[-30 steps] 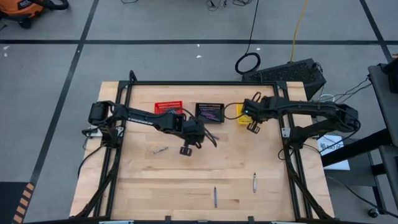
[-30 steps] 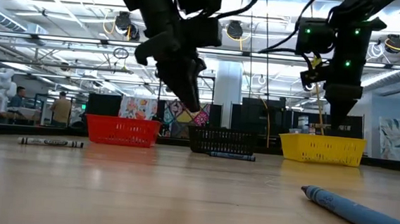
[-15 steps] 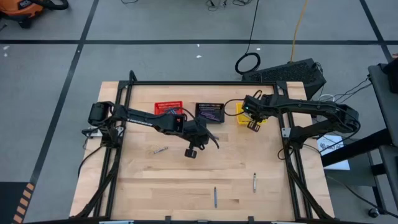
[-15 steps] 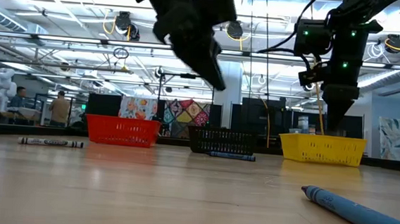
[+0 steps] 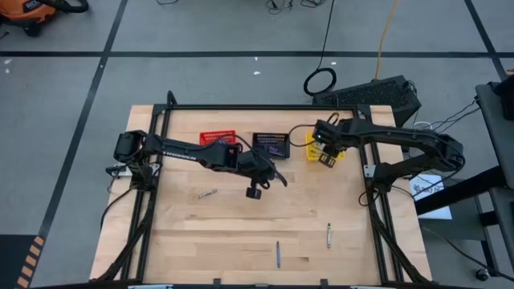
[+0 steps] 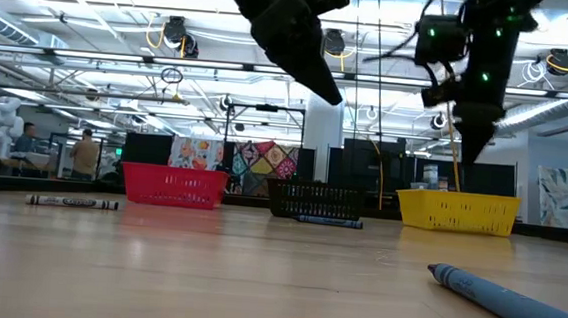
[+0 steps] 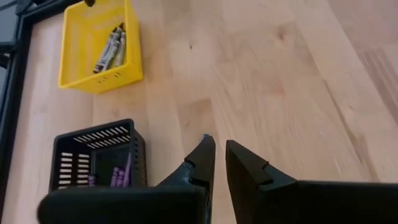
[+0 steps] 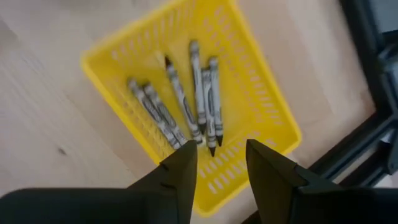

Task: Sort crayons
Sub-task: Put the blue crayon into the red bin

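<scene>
My right gripper [image 8: 221, 152] hangs open above the yellow basket [image 5: 313, 146], in which several grey crayons [image 8: 186, 106] lie. It touches none of them. My left gripper [image 7: 219, 146] is raised over the table just in front of the black basket [image 7: 99, 158], which holds purple crayons [image 7: 121, 175]. Its fingers stand a narrow gap apart with nothing between them. A blue crayon [image 6: 330, 220] lies on the table before the black basket. More crayons lie loose at the left [image 5: 207, 193] and near the front edge [image 5: 278, 254] [image 5: 328, 234].
The red basket [image 5: 218, 138] stands left of the black one in a row at the table's far side. A dark frame [image 5: 377, 201] borders the tabletop. Bare wood lies between the baskets and the front crayons. People stand far off in the room [image 6: 89, 150].
My left gripper has risen and moved toward the table's right edge. My right gripper has opened above the yellow basket.
</scene>
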{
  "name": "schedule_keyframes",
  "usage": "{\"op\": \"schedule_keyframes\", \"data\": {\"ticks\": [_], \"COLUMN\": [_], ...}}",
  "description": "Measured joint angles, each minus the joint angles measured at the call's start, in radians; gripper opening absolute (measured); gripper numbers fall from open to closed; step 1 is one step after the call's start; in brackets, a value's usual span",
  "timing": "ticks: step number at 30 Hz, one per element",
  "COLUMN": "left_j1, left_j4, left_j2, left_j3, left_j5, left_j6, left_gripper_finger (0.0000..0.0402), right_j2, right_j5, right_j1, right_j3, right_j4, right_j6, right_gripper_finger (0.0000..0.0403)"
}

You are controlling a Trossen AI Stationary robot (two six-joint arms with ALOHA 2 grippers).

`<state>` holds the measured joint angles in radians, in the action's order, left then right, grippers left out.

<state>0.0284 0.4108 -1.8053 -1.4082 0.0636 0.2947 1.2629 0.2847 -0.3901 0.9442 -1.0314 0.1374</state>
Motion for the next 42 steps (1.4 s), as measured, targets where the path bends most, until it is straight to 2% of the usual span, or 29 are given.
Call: {"op": "schedule_keyframes", "data": {"ticks": [5, 10, 14, 20, 26, 37, 39, 42], "left_j1": [0.000, 0.000, 0.000, 0.002, 0.005, 0.006, 0.001, -0.003], "left_j4": [-0.002, -0.001, -0.022, -0.110, -0.115, -0.204, -0.207, -0.221], "left_j2": [0.000, 0.000, 0.002, 0.006, 0.006, 0.006, 0.007, 0.007], "left_j3": [0.000, 0.000, 0.000, 0.000, 0.000, 0.000, 0.000, 0.000], "left_j5": [-0.011, -0.075, -0.047, -0.018, -0.018, -0.033, -0.085, -0.109], "left_j6": [0.000, 0.025, 0.051, -0.010, -0.026, -0.027, -0.029, -0.100], "left_gripper_finger": [0.0039, 0.0039, 0.0039, 0.0039, 0.0039, 0.0039, 0.0039, 0.0039], "right_j2": [0.000, 0.000, -0.001, -0.001, -0.001, -0.001, -0.001, -0.001], "right_j5": [-0.002, -0.001, 0.000, -0.001, -0.001, -0.001, -0.001, -0.001], "right_j1": [0.029, 0.090, 0.129, 0.160, 0.163, 0.163, 0.163, 0.163], "right_j3": [0.132, 0.220, 0.264, 0.278, 0.278, 0.278, 0.278, 0.278], "right_j4": [-0.078, -0.128, -0.133, -0.139, -0.138, -0.012, 0.015, 0.058], "right_j6": [0.135, 0.151, 0.183, 0.193, 0.198, 0.192, 0.192, 0.192], "right_gripper_finger": [0.0125, 0.0125, 0.0126, 0.0126, 0.0126, 0.0126, 0.0126, 0.0126]}}
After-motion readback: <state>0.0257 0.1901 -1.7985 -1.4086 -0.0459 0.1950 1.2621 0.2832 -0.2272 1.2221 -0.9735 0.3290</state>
